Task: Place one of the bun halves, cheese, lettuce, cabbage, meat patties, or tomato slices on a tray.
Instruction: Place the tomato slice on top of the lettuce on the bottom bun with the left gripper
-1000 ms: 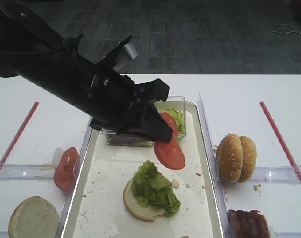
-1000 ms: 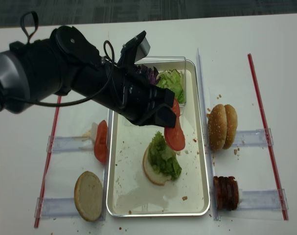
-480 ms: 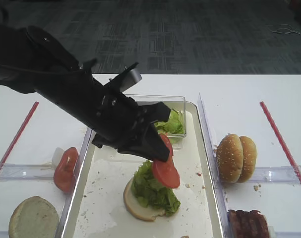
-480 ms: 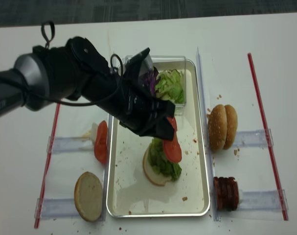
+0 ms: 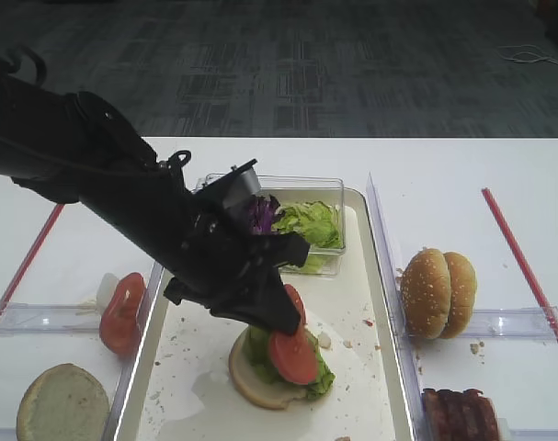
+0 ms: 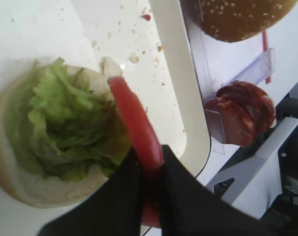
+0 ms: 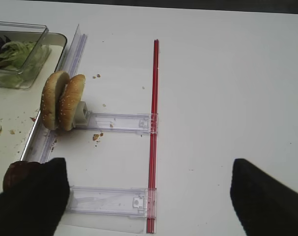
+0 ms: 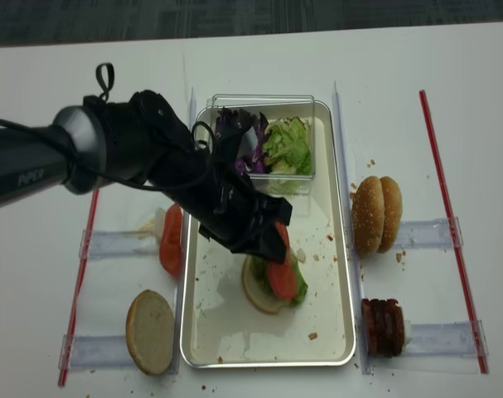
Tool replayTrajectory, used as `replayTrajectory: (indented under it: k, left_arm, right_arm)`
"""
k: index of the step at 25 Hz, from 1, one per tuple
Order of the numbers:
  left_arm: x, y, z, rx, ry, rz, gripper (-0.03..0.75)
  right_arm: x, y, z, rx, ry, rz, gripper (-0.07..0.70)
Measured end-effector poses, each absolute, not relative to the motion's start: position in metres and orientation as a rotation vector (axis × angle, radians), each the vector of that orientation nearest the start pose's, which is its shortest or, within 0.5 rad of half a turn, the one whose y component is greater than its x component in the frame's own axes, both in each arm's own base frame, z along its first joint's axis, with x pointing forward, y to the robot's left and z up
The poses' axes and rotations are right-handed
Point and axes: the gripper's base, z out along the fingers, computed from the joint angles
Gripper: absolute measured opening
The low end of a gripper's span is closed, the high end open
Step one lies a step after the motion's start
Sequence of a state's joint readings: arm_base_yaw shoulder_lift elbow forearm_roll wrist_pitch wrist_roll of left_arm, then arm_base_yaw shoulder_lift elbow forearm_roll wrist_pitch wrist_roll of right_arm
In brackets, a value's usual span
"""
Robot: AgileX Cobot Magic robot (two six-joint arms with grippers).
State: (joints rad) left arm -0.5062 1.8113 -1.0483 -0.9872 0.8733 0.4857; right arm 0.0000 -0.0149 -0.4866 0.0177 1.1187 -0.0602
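Tomato slice [image 5: 293, 356] lowered onto lettuce [image 6: 65, 123]; two sesame buns [image 5: 438, 292] beside tray [image 5: 375, 303].

The tray [image 5: 380, 303] is showing a smooth, silvery metal rim around a matt off-white floor dusted with crumbs. The tomato slice [image 5: 292, 354] is gleaming wet and glossy red, while the lettuce [image 6: 65, 123] under it is looking crinkled and matt. The bun [image 5: 251, 381] beneath is showing a pale, dry cut face; the seeded buns [image 5: 438, 292] are wearing a faintly shiny golden crust. The patties [image 8: 383, 327] are looking rough and dark. The box [image 5: 301, 188] and rails [image 7: 114, 122] are clear glossy plastic. The left end effector [image 6: 148, 169] is matt black. The surface [image 7: 227, 73] is lying smooth and white.
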Motion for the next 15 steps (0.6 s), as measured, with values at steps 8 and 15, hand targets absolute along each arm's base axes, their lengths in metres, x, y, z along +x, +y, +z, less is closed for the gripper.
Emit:
replayTrajectory:
  k: [8, 15]
  left_arm:
    - [0.268, -0.212, 0.168, 0.487, 2.894, -1.091, 0.067]
    - [0.268, -0.211, 0.166, 0.507, 2.902, -1.071, 0.067]
  right_arm:
    - [-0.008, 0.001, 0.269, -0.065, 2.1, -0.015, 0.689]
    - [-0.008, 0.001, 0.269, -0.065, 2.1, -0.015, 0.689]
